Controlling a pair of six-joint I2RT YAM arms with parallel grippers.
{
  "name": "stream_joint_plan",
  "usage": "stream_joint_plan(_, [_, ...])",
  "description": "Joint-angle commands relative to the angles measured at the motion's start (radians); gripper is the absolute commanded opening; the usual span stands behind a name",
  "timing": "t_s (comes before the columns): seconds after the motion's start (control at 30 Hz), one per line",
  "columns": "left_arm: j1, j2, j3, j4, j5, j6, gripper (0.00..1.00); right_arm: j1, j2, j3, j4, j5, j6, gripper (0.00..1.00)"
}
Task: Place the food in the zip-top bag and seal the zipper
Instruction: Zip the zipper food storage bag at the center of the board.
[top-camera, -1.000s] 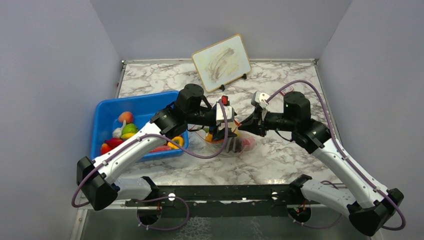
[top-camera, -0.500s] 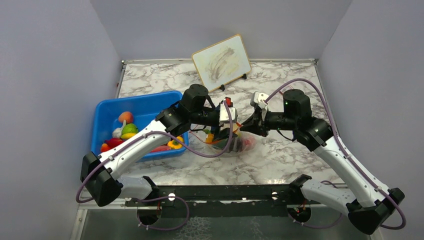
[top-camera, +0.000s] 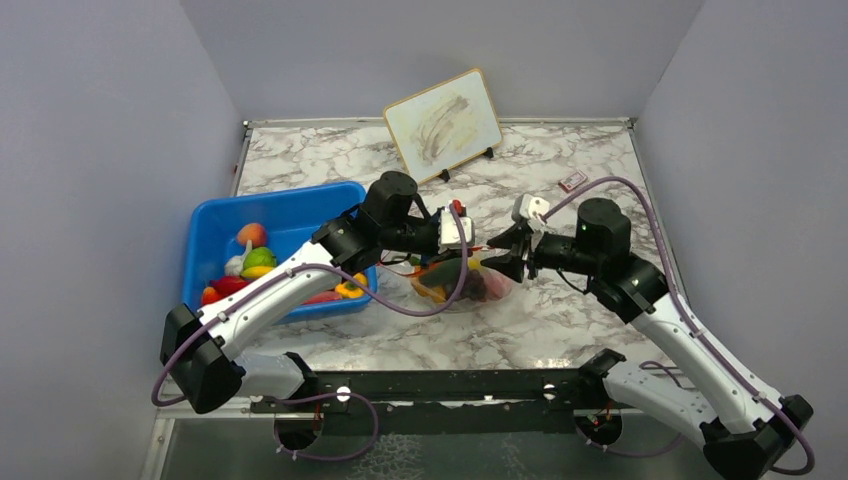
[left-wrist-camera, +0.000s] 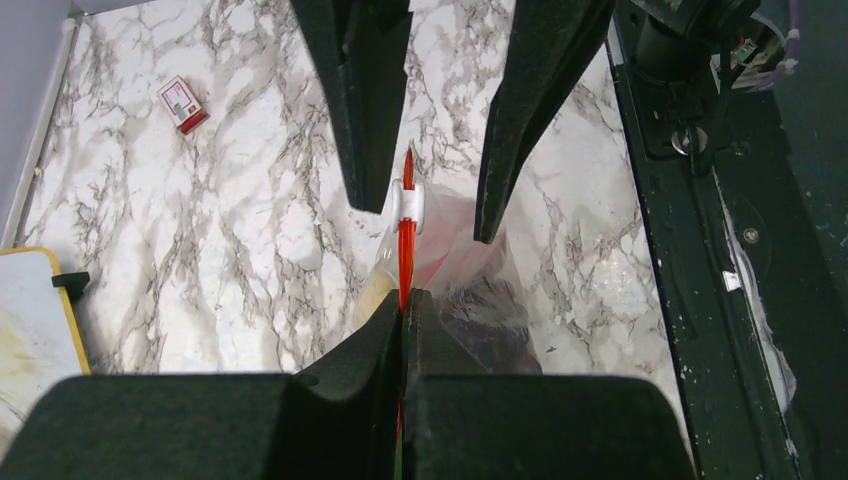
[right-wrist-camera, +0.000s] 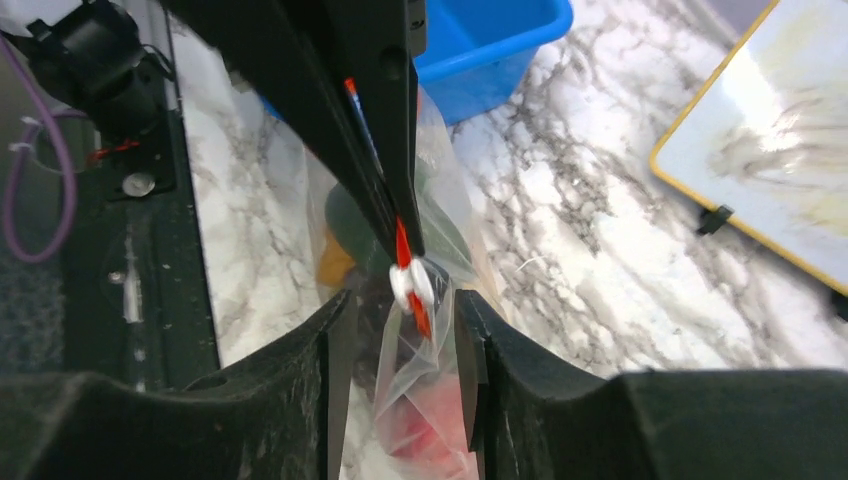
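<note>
Only at the wrists: left tool (left-wrist-camera: 402, 302) pinching thin orange-red zipper strip (left-wrist-camera: 405, 250), right tool (right-wrist-camera: 400, 300) agape astride its white slider (right-wrist-camera: 412, 283). In clear floppy bag (right-wrist-camera: 445, 235): red and green toy food (right-wrist-camera: 425, 425).

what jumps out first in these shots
Mid-table, a clear zip-top bag already holds food. The left tool is clamped on the orange-red zipper, while the open right tool straddles its white slider. To their left, a blue bin holds more toy pieces.
</note>
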Motion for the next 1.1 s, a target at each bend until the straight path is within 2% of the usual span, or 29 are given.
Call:
stream_joint_plan(0.0, [-0.003, -0.047, -0.023, 0.032, 0.003, -0.010, 0.00, 0.005, -0.141, -0.177, 0.331, 0.027, 0.139, 0.45])
stream_joint_plan(0.17, [-0.002, -0.083, -0.049, 0.078, 0.051, -0.034, 0.00, 0.005, -0.217, -0.324, 0.523, 0.013, 0.183, 0.59])
stream_joint_plan(0.33, [-0.003, -0.106, -0.072, 0.110, 0.087, -0.042, 0.00, 0.004, -0.205, -0.361, 0.584, 0.001, 0.179, 0.56])
stream_joint_plan(0.5, [-0.003, -0.112, -0.089, 0.128, 0.096, -0.052, 0.00, 0.005, -0.191, -0.381, 0.638, -0.018, 0.166, 0.44])
stream_joint_plan(0.7, [-0.003, -0.118, -0.094, 0.135, 0.097, -0.055, 0.00, 0.005, -0.165, -0.379, 0.617, -0.050, 0.118, 0.20])
stream_joint_plan(0.8, [-0.002, -0.122, -0.095, 0.137, 0.094, -0.055, 0.00, 0.005, -0.159, -0.377, 0.584, -0.048, 0.091, 0.02])
stream_joint_plan(0.9, [-0.003, -0.128, -0.099, 0.142, 0.088, -0.064, 0.00, 0.005, -0.157, -0.378, 0.569, -0.048, 0.085, 0.01])
stream_joint_plan(0.93, [-0.003, -0.130, -0.099, 0.150, 0.077, -0.072, 0.05, 0.005, -0.158, -0.378, 0.567, -0.052, 0.085, 0.01])
stream_joint_plan(1.07, [-0.002, -0.150, -0.102, 0.205, 0.038, -0.131, 0.43, 0.005, -0.157, -0.381, 0.592, -0.066, 0.101, 0.01])
